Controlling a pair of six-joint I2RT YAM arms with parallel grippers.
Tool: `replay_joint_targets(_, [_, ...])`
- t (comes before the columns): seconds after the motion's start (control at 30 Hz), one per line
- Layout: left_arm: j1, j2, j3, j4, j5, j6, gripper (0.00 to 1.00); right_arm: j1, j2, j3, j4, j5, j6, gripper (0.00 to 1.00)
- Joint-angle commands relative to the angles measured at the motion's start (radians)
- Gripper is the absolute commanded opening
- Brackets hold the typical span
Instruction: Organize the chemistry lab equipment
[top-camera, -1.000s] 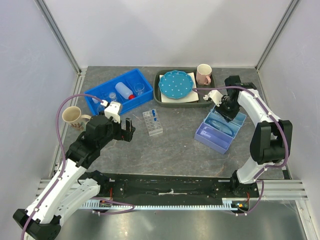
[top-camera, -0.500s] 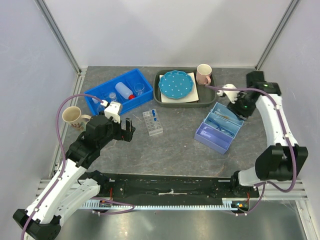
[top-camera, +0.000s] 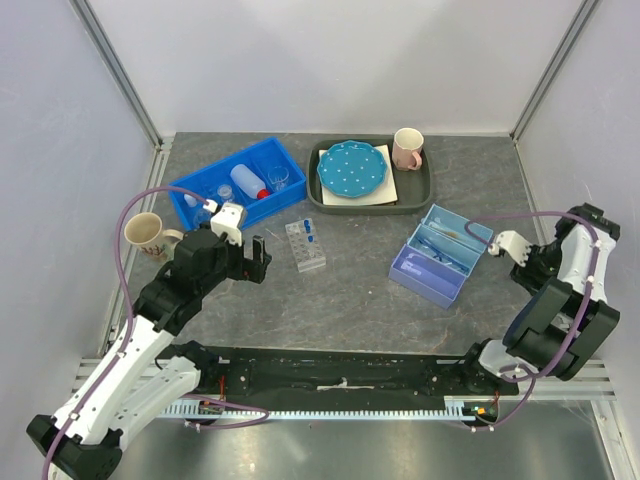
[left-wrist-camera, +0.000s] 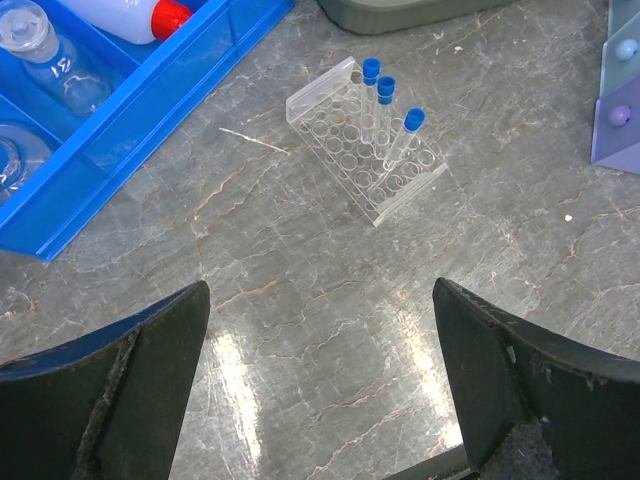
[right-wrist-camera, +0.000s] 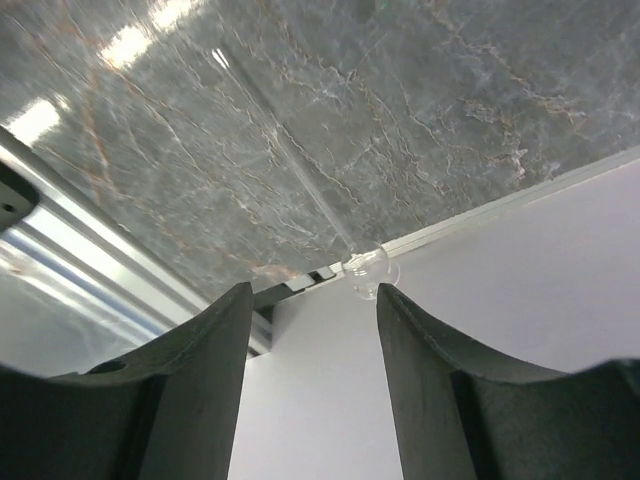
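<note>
The white test-tube rack (top-camera: 305, 245) with three blue-capped tubes (left-wrist-camera: 385, 105) stands mid-table. My left gripper (top-camera: 256, 257) hangs open a little to its left, nothing between its fingers (left-wrist-camera: 150, 350). The blue bin (top-camera: 205, 195) holds the white squeeze bottle with red nozzle (top-camera: 250, 181), a clear beaker (top-camera: 278, 177) and a small flask (left-wrist-camera: 50, 60). The light blue case (top-camera: 440, 255) lies open, with bluish glasses faintly showing inside. My right gripper (top-camera: 520, 250) is open and empty at the table's right edge. Its wrist view shows a thin clear glass stem ending in a bulb (right-wrist-camera: 365, 270) by the wall.
A dark tray (top-camera: 425, 185) at the back holds a blue dotted plate (top-camera: 352, 168) and a pink mug (top-camera: 407, 148). A beige mug (top-camera: 145, 233) stands at the left edge. Enclosure walls and metal rails (right-wrist-camera: 80, 250) border the table.
My right arm has drawn back from over the open case to the table's right edge, and its jaws have widened. The left arm has stayed put.
</note>
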Motion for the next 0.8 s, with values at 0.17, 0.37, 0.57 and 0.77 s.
replay_joint_targets(0.17, [0.002,0.011,-0.013,0.047,0.014,0.045,0.98,-0.033,0.041,-0.185,0.176,0.006,-0.474,0.61])
replay_joint_targets(0.37, [0.002,0.022,-0.011,0.050,0.022,0.048,0.99,-0.033,0.097,-0.249,0.258,0.031,-0.480,0.59])
replay_joint_targets(0.57, [0.002,0.033,-0.016,0.056,0.036,0.049,0.99,-0.033,0.141,-0.283,0.311,0.043,-0.451,0.55])
replay_joint_targets(0.77, [0.002,0.039,-0.015,0.056,0.051,0.051,0.98,-0.033,0.172,-0.285,0.340,0.054,-0.439,0.48])
